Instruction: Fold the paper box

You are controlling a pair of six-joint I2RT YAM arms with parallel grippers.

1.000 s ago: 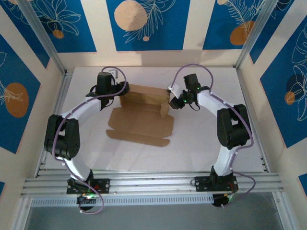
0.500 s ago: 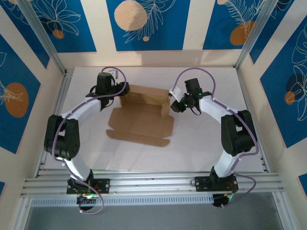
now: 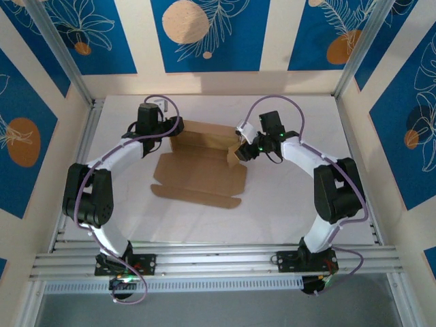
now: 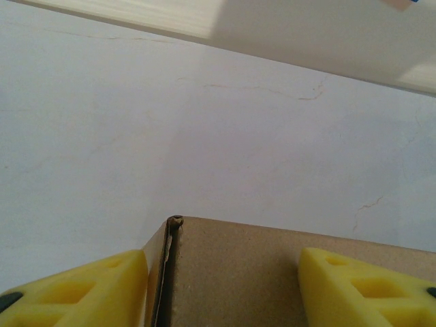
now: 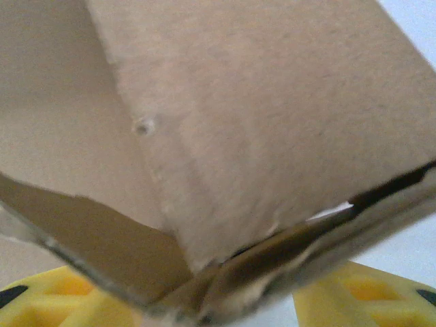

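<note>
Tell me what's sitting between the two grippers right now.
The paper box: in the top view its raised back wall spans from the left gripper to the right gripper, one at each end.

The left arm (image 3: 122, 151) and right arm (image 3: 306, 151) arch inward from the table's (image 3: 286, 204) near edge toward its far middle. The left gripper (image 4: 221, 279) and right gripper (image 5: 252, 293) both have their yellow fingers spread apart.

The paper box (image 3: 201, 170) lies on the table (image 3: 293, 197), one far corner between the left gripper (image 4: 221, 289)'s fingers (image 4: 82, 289), its side flap just in front of the right gripper (image 5: 204, 296).
</note>
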